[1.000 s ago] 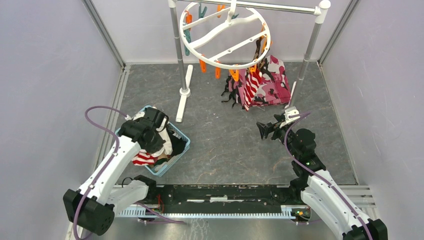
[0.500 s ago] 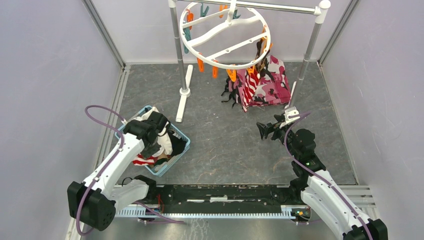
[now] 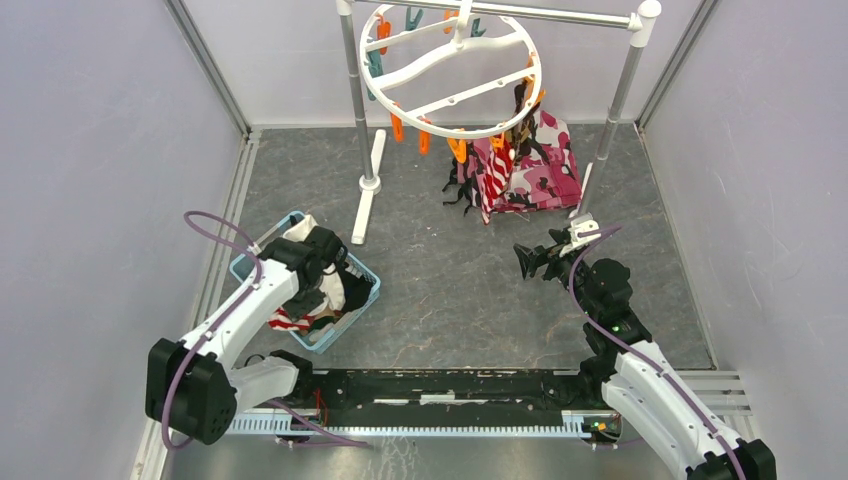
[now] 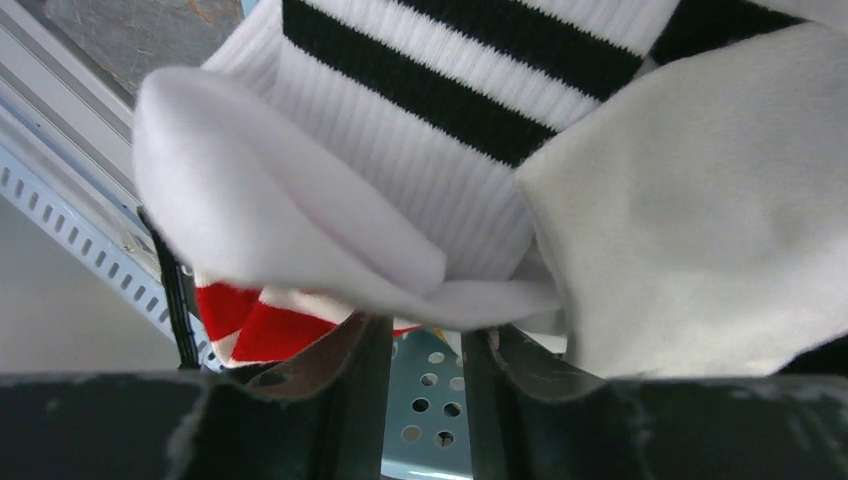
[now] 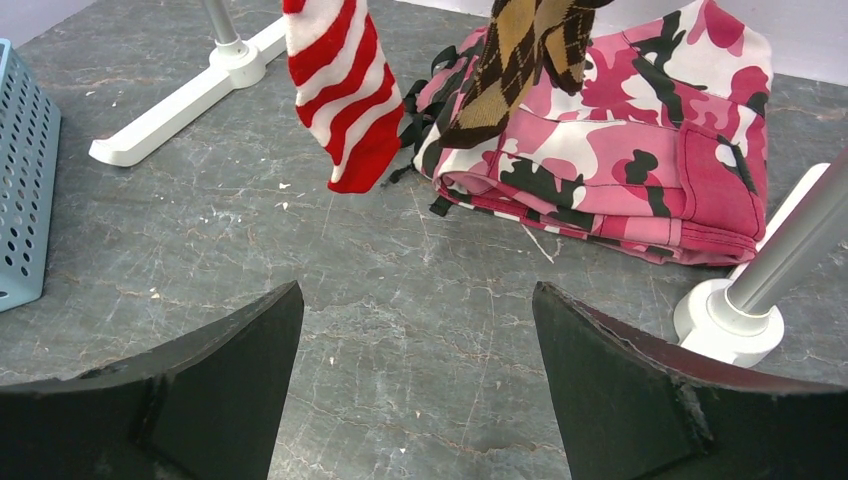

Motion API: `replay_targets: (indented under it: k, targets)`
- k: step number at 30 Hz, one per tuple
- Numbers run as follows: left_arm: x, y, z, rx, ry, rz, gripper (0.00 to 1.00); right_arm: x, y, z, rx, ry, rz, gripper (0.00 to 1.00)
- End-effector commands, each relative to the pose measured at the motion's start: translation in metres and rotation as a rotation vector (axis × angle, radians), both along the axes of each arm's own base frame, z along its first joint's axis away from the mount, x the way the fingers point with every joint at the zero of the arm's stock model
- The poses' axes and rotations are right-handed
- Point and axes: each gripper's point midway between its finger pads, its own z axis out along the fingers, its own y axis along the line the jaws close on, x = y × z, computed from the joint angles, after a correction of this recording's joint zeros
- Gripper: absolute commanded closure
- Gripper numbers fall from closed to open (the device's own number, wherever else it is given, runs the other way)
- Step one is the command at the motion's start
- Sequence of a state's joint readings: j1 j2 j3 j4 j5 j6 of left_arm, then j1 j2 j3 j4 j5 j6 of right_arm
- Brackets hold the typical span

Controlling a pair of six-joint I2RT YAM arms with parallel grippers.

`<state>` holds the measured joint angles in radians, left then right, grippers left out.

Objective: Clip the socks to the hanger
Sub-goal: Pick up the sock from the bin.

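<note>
Camouflage cloth point(image 5: 640, 150) heaped behind hanging socks point(image 5: 345, 100); pole base point(image 5: 730, 320) beside it.

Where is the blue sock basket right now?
In the overhead view, the blue basket sits left on the grey table, near the front, just left of the rail's long white foot.

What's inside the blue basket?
The blue basket shows a black-striped white sock, a red-and-white striped sock and white fabric. The left gripper and the pile cover whatever lies deeper.
</note>
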<state>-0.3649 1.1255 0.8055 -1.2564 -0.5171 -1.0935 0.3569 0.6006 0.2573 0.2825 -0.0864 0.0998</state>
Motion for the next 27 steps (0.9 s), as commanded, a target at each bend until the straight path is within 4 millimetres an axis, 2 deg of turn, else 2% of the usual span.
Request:
replay_targets:
  k: [1,3,7,14,18,21,23,27]
  targets:
    - [0.014,0.002,-0.008,0.012,-0.070,0.068,0.70,0.002,-0.002,0.012,0.007,-0.042,-0.015,0.09]
    - [0.016,0.004,-0.008,0.024,-0.077,0.066,0.86,0.001,-0.001,0.012,0.007,-0.042,-0.014,0.09]
    - [0.029,0.005,0.004,0.039,-0.120,0.034,0.97,0.002,-0.001,0.011,0.007,-0.040,-0.014,0.09]
    - [0.058,0.001,0.036,0.029,-0.250,-0.061,0.98,0.002,-0.002,0.011,0.006,-0.037,-0.016,0.09]
    - [0.066,0.006,0.046,0.072,-0.276,-0.082,0.92,0.002,-0.002,0.010,0.005,-0.037,-0.015,0.09]
    - [0.071,0.006,0.048,0.084,-0.274,-0.103,0.80,0.002,-0.002,0.011,0.005,-0.039,-0.015,0.09]
    - [0.072,0.005,0.048,0.080,-0.264,-0.111,0.77,0.002,-0.002,0.011,0.005,-0.040,-0.015,0.09]
    - [0.061,-0.004,0.045,0.015,-0.221,-0.088,0.59,0.002,-0.002,0.012,0.003,-0.042,-0.018,0.09]
